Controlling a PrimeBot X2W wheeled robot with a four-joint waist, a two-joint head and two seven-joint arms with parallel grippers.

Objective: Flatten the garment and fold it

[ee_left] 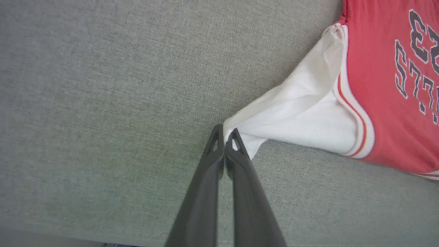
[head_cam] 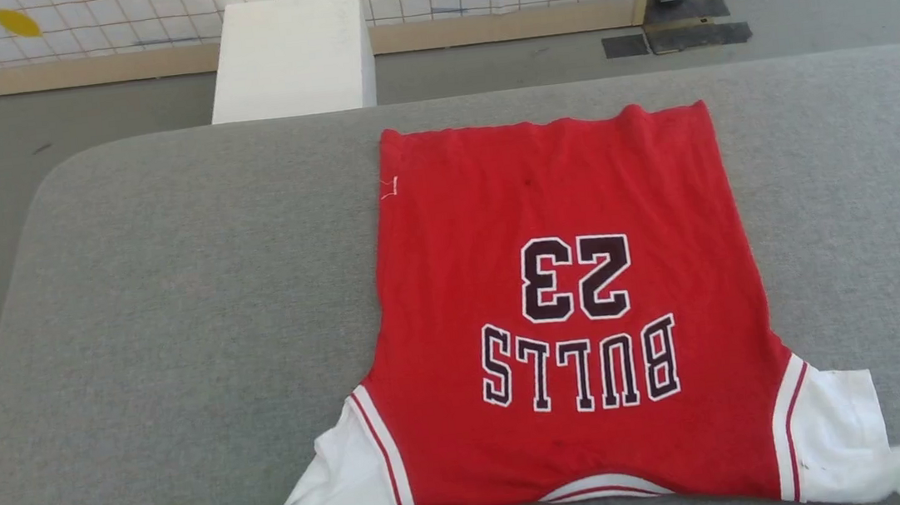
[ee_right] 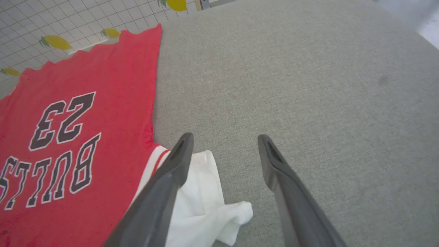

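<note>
On the grey tabletop [head_cam: 172, 315] the garment [head_cam: 563, 215] lies spread with the printed side up, hem at the far side and collar at the near edge, off towards the robot's right. The body looks fairly flat; the sleeves are the trouble.

The left pincer [ee_left: 224, 135] has its fingers together, and the very corner of the left sleeve [ee_left: 291, 116] seems to be nipped between the tips, the white cloth drawn out to a point. That is a thin bite. From where I stand, a firm tug could slip the corner free, or, since the fabric is light, drag the whole shirt sideways and wrinkle the red panel that already lies smooth.

The right pincer [ee_right: 225, 139] stands with its fingers apart beside the right sleeve [ee_right: 202, 185], holding nothing. That sleeve's tip [ee_right: 236, 212] is curled over on itself. If the fingers close there, they may catch the doubled-up lump and press in a crease rather than open it out. Both sleeves sit close to the near edge, so a pull towards the robot could slide cloth off.
</note>
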